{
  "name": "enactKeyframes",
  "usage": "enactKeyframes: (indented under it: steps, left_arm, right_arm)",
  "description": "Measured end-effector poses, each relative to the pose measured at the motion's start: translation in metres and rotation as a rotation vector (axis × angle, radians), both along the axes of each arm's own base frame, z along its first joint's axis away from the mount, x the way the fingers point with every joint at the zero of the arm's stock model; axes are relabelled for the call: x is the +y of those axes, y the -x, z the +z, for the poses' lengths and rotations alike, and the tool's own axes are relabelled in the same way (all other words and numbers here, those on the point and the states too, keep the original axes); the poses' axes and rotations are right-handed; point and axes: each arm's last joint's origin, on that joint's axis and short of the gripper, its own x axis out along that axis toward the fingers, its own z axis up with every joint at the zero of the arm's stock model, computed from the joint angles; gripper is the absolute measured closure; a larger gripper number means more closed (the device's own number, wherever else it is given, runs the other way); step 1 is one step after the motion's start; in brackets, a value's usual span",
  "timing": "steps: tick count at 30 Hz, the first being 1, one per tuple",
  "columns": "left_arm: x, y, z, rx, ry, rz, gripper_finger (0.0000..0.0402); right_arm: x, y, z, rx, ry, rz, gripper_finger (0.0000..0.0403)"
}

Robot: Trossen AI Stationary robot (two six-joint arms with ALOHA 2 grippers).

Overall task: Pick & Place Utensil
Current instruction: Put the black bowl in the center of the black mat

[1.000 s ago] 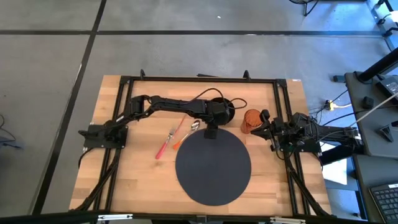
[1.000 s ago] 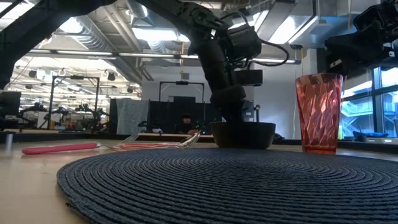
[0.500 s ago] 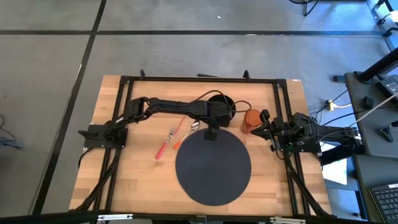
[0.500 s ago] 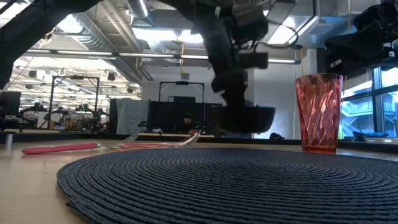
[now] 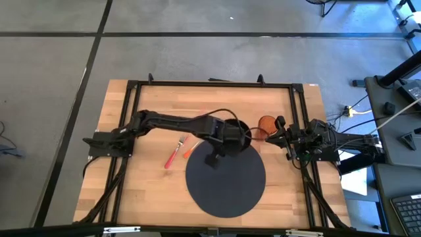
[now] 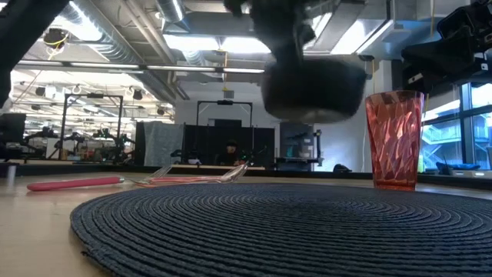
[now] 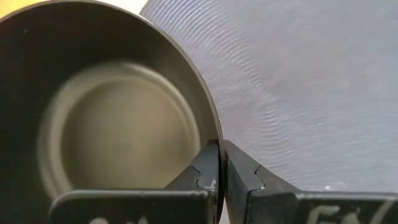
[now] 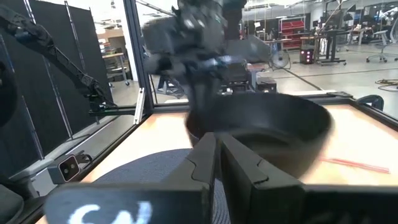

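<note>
Left gripper: we see the left gripper (image 7: pixel 221 180) pinched on the rim of the black bowl (image 7: pixel 106 118), one finger inside the rim and one outside, jaws narrow with only the rim between them. In the high view it sits over the far edge of the mat, with the arm stretched across from the table's left side.

Bowl: we see the bowl (image 6: pixel 314 85) held clear of the table in the low view, hanging above the mat and just beside the top of the cup. It is empty inside. In the right wrist view it shows as a dark blurred shape (image 8: pixel 261 134) above the mat.

Mat: the round dark woven mat (image 5: pixel 227 191) lies on the wooden table (image 5: pixel 145 191), toward the near side.

Fork: we see the pink-handled fork (image 5: pixel 174 153) lying flat on the bare wood to the left of the mat, apart from the gripper and untouched.

Second utensil: an orange-handled utensil (image 5: pixel 191 148) lies just beside the fork, its far end hidden under the arm; we cannot tell what kind it is.

Cup: the red faceted cup (image 6: pixel 394 138) stands upright on the table, at the mat's far right edge.

Right gripper: the right gripper (image 8: pixel 217 158) waits at the table's right edge, fingers closed together with nothing between them.
</note>
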Motion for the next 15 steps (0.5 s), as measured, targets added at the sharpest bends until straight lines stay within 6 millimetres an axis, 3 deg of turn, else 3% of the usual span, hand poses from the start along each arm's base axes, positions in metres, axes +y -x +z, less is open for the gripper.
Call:
enactKeyframes:
  steps: [3,15]
  left_arm:
    - [-0.013,0.006,0.008,-0.016,0.029,0.012,0.0399]
    - [-0.096,0.02,0.005,-0.035,0.003,-0.138,0.0399]
  right_arm:
    - [0.0,0.0,0.0,-0.001,0.0,0.0,0.0379]
    - [0.0,0.0,0.0,0.0,0.001,0.0,0.0379]
